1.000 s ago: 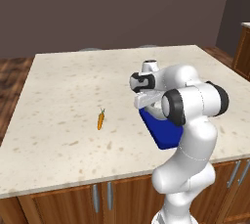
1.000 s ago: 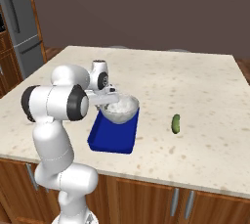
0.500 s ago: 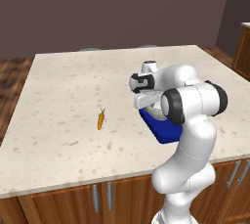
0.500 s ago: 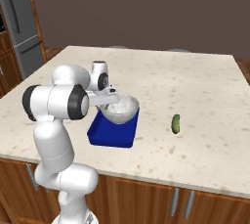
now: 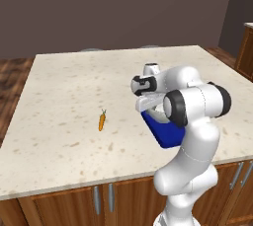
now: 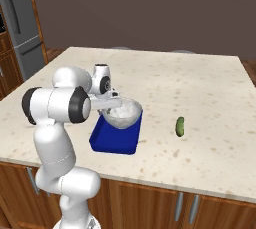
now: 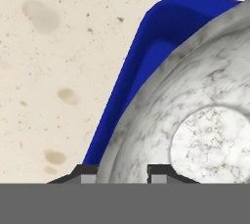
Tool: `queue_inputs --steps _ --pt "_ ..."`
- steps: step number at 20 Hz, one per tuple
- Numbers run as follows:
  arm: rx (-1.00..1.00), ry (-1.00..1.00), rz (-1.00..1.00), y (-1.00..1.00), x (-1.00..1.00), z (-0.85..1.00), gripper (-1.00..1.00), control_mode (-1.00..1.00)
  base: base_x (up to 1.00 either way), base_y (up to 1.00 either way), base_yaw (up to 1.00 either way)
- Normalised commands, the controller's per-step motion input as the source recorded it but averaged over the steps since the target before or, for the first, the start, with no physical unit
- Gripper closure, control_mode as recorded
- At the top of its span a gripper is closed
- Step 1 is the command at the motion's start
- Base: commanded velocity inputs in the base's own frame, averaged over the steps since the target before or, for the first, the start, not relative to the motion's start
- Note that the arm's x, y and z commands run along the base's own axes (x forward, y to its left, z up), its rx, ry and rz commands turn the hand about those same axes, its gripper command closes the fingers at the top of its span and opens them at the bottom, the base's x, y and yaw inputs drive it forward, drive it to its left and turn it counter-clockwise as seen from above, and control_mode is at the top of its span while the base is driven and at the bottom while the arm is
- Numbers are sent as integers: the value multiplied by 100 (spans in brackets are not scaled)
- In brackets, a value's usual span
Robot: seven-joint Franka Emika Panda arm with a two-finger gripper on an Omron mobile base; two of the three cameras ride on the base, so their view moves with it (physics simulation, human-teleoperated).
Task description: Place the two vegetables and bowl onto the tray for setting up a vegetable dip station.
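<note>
My gripper (image 6: 113, 104) is shut on the left rim of the speckled whitish-grey bowl (image 6: 123, 113), which sits upright over the far end of the deep blue tray (image 6: 113, 138). Whether the bowl touches the tray I cannot tell. In the hand view the bowl (image 7: 195, 120) covers most of the tray (image 7: 141, 52), and its rim passes between my fingertips (image 7: 88, 173). The orange carrot (image 5: 102, 120) lies on the counter left of the tray (image 5: 165, 132). The dark green cucumber (image 6: 180, 126) lies on the counter right of the tray.
The speckled beige counter (image 5: 74, 82) stretches wide to the left and back of the tray. Its front edge runs close to the tray's near end, above wooden cabinet doors (image 6: 150, 203). A grey fridge (image 6: 20, 28) stands at the far left.
</note>
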Motion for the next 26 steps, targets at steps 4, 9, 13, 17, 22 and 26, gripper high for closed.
queue_inputs --steps 4,9,13,17,22,26 --pt "3 0 0 0 -13 -12 100 -100 0 0 0" --pt "3 0 0 0 -10 -12 100 -100 0 0 0" --pt "2 0 0 1 -5 -10 -100 -100 0 0 0" --pt "3 0 0 0 -4 -3 -100 -100 0 0 0" --pt "3 -1 -1 0 -10 4 -100 -100 0 0 0" --pt "0 -6 -2 0 -11 26 -100 -100 0 0 0"
